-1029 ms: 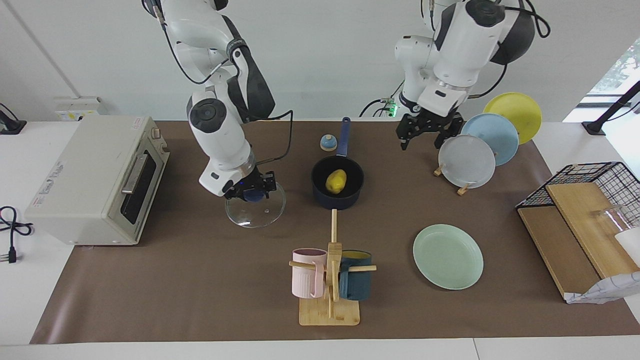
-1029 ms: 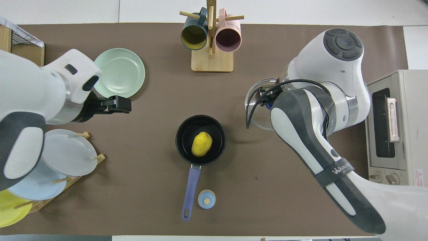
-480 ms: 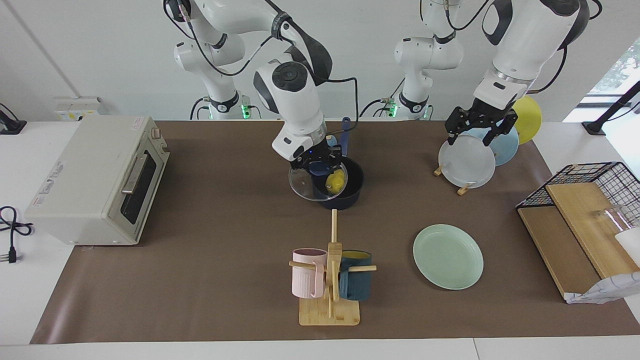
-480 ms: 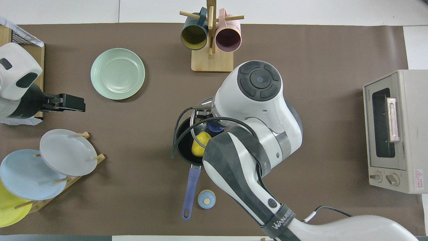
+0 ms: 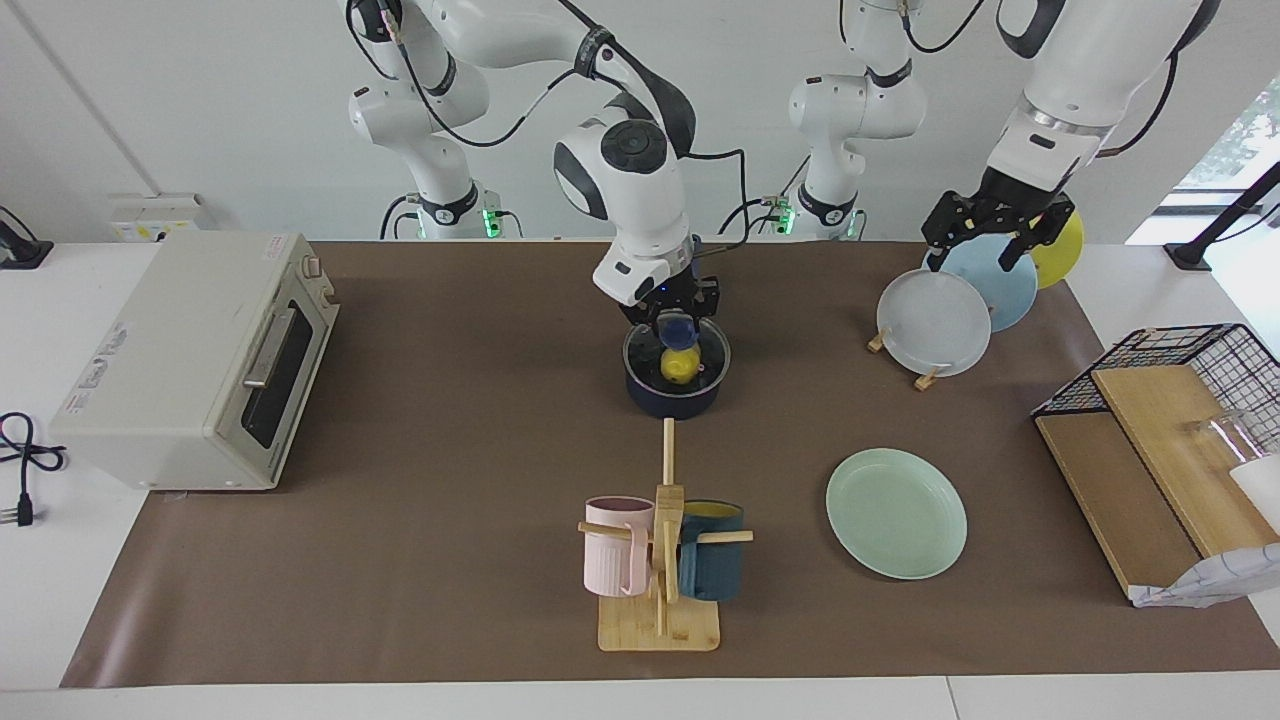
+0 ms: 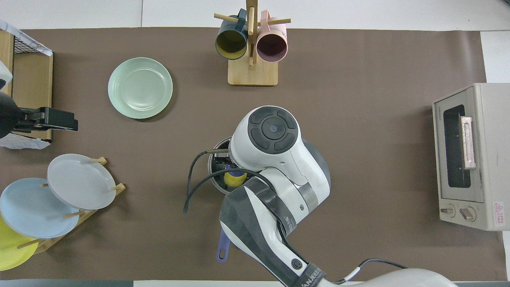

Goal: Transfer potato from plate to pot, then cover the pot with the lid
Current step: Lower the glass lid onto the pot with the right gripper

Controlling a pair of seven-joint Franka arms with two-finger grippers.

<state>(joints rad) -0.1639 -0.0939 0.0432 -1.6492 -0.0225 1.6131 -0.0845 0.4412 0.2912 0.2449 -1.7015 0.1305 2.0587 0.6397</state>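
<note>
The right gripper [image 5: 678, 318] is clenched on the lid's [image 5: 677, 352] blue knob, directly over the pot [image 5: 676, 392]; the potato [image 5: 678, 365] sits under it, inside the pot. I judge that letting go before the metal rim seats evenly could leave the lid tilted or sliding off. The mug rack [image 5: 660, 560] and the bare plate [image 5: 896, 512] lie well clear. The left gripper [image 5: 998, 228], released, waits above the plate stand [image 5: 925, 378].

plain white wall [image 5: 200, 120], window [image 5: 1240, 140] w/ daylight at one side, white table [image 5: 60, 600] w/ brown mat [image 5: 400, 560].
</note>
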